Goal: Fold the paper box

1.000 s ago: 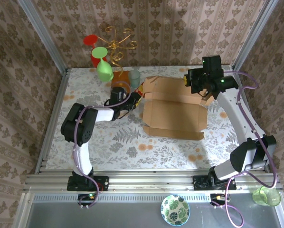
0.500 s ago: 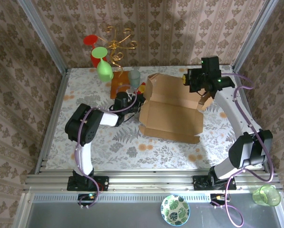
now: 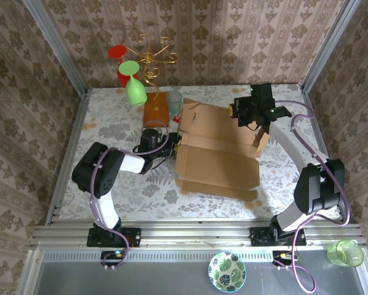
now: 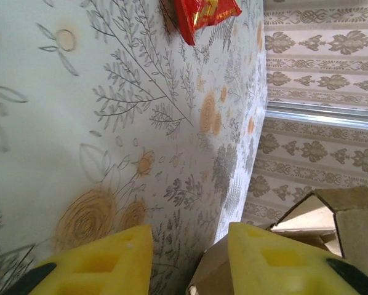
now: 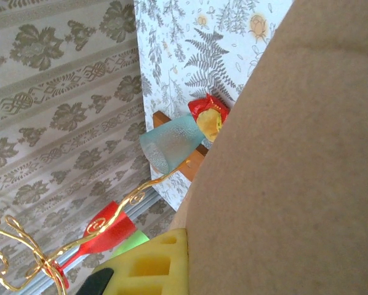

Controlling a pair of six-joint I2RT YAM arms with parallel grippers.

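The left arm lies low across the floral-patterned table [image 3: 113, 123], elbow out to its left and forearm running right, so the left gripper [image 3: 165, 144] sits just beside the left edge of the plain brown corrugated cardboard paper box [image 3: 218, 161]. In the left wrist view its yellow fingers [image 4: 104, 258] stand partly apart with bare tablecloth between them and nothing gripped. A cardboard corner lies against the inner side of one.

The right arm reaches up and inward from its base, wrist turned left, with the right gripper [image 3: 236, 110] at the far right corner of the raised back flap. It is closed, and in its wrist view cardboard [image 5: 295, 160] presses against the one yellow finger [image 5: 148, 265] that shows, so it seems to pinch the flap.

The box lies open mid-table, front panel flat and back flap tilted up.

A red foil wrapper [image 4: 202, 13] carries yellow print too blurred to read.

Since a second ago the box and the right gripper have slid left, and the box's near edge has come nearer the arm bases.
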